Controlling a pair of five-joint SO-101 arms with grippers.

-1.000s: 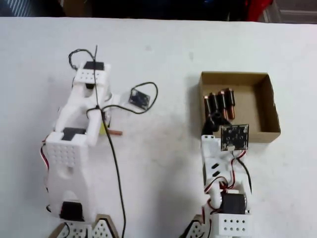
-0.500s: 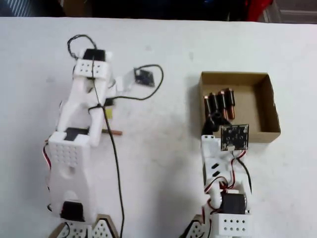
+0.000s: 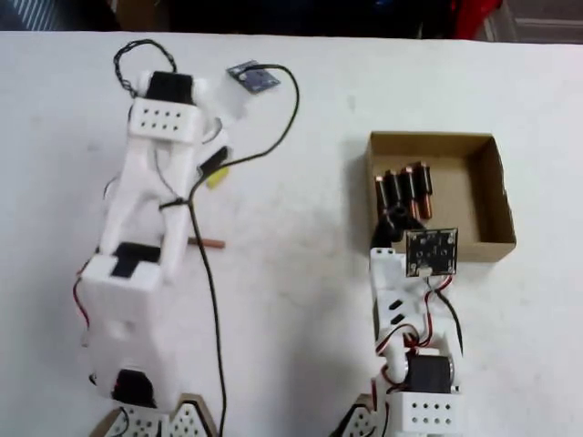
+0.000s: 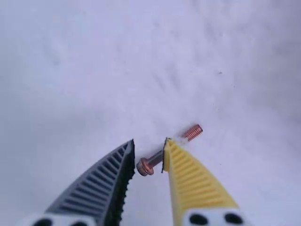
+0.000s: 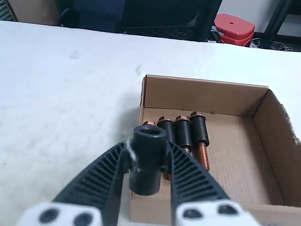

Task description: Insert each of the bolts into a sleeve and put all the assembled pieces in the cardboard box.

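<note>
One loose copper-coloured threaded bolt [image 4: 153, 161] lies flat on the white table [image 4: 94, 70], well apart from the open brown cardboard box [image 5: 207, 96], on its left-arm side. Left gripper [image 4: 149, 142]: jaws apart, poised over the bolt head. Right gripper [image 5: 147, 157]: clamped on a black cylindrical sleeve [image 5: 148, 135], held upright just before the box's near wall. Several sleeved bolts [image 5: 182, 133] lie side by side inside the box.

Step in hand, by judgement: bolt pickup. The next move requires closing on the shank, lifting, then aligning thread with sleeve bore. No legible marking appears on the box.
</note>
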